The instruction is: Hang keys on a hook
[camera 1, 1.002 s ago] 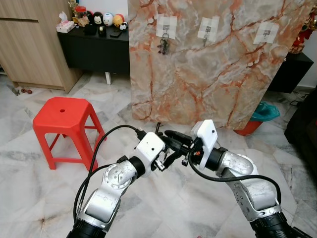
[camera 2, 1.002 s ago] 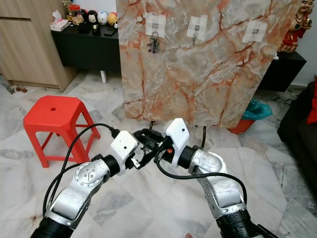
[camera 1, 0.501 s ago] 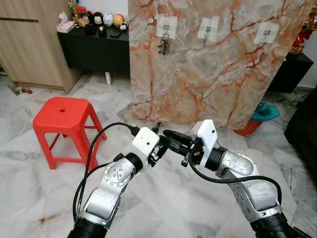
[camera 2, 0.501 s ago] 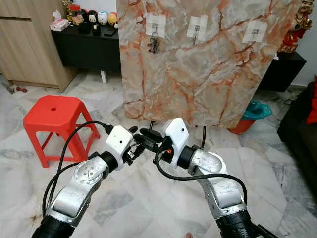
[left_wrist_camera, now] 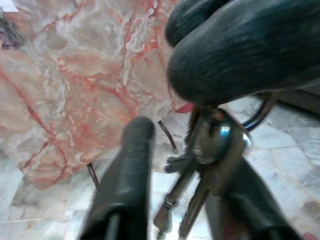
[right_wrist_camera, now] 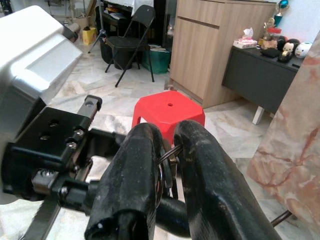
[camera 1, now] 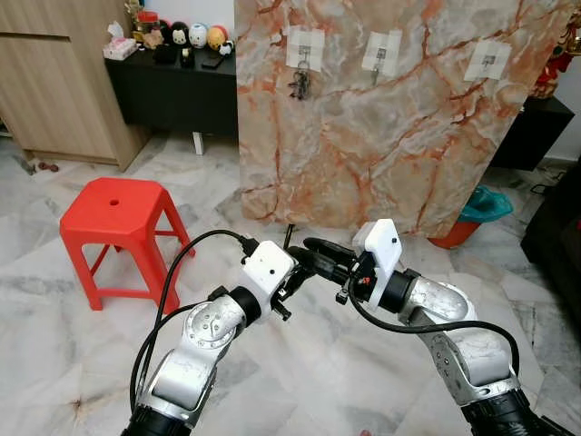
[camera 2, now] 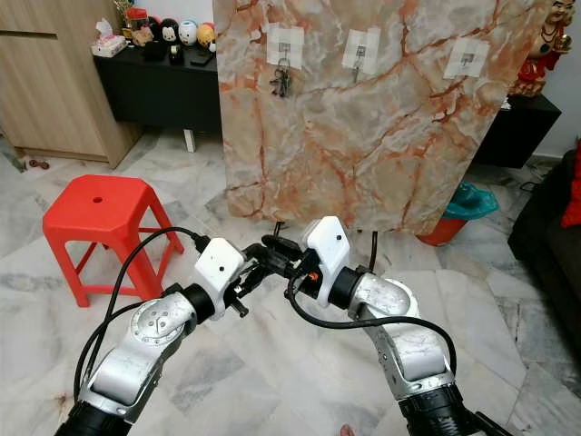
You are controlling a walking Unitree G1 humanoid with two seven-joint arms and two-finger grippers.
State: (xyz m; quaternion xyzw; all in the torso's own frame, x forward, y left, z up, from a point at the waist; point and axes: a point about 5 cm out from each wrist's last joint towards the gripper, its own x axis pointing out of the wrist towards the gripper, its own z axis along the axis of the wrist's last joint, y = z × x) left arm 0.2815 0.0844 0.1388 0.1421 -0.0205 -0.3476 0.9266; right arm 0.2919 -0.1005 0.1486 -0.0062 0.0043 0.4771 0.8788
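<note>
both arms are raised in front of the robot over the marble floor (camera 1: 82, 363), grippers meeting at centre. the right gripper (right_wrist_camera: 167, 155) points left, and its two black fingers (right_wrist_camera: 135, 190) are closed together on the ring of a bunch of keys (left_wrist_camera: 200, 185); in the right wrist view the metal ring sits pinched between the two finger pads. the keys hang down from that pinch, seen close in the left wrist view as a silver ring with several keys dangling below the right gripper's fingers. the left gripper (camera 1: 295, 272) points right and up toward the right gripper, and its fingers stand apart, one on each side of the hanging keys, not clamped on them; whether a finger touches the keys i cannot tell. a black cable (camera 1: 172, 272) loops from the left wrist back to the arm. far ahead, a marble-patterned board (camera 1: 390, 136) stands upright on the floor, carrying three white adhesive hooks in a row near its top: the left hook (camera 1: 304, 47) already holds another dark bunch of keys (camera 1: 300, 84), the middle hook (camera 1: 379, 53) holds a small key and the right hook (camera 1: 486, 60) is bare. a red plastic stool (camera 1: 118, 222) stands to the left, between the robot and a black counter (camera 1: 172, 86) with small figurines. a teal bin (camera 1: 481, 207) sits at the far right beside the board.
</note>
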